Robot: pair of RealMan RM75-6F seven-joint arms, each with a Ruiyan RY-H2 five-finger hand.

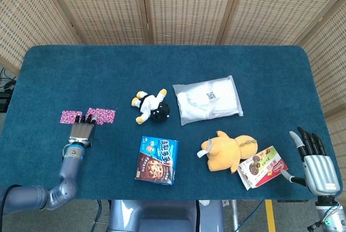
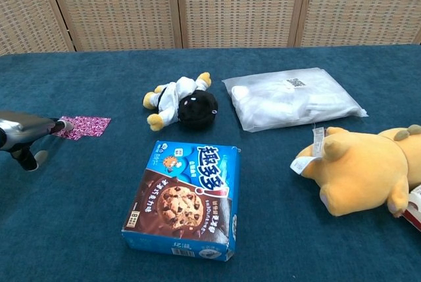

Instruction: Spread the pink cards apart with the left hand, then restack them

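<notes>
The pink cards lie flat on the blue tablecloth at the left: two overlapping cards to the right and another card (image 1: pixel 68 117) to the left, with a gap between them. My left hand (image 1: pixel 81 130) lies flat just in front of them, fingers stretched out and tips reaching the gap and the near edges of the cards. In the chest view the left hand (image 2: pixel 26 129) shows at the left edge, fingertips at the near card (image 2: pixel 83 126). My right hand (image 1: pixel 315 161) rests open at the table's right front corner, holding nothing.
A small plush doll (image 1: pixel 151 106) lies right of the cards. A blue cookie box (image 1: pixel 157 160), an orange plush toy (image 1: pixel 230 151), a red snack box (image 1: pixel 263 167) and a white plastic package (image 1: pixel 208 100) fill the middle and right of the table (image 1: pixel 81 70).
</notes>
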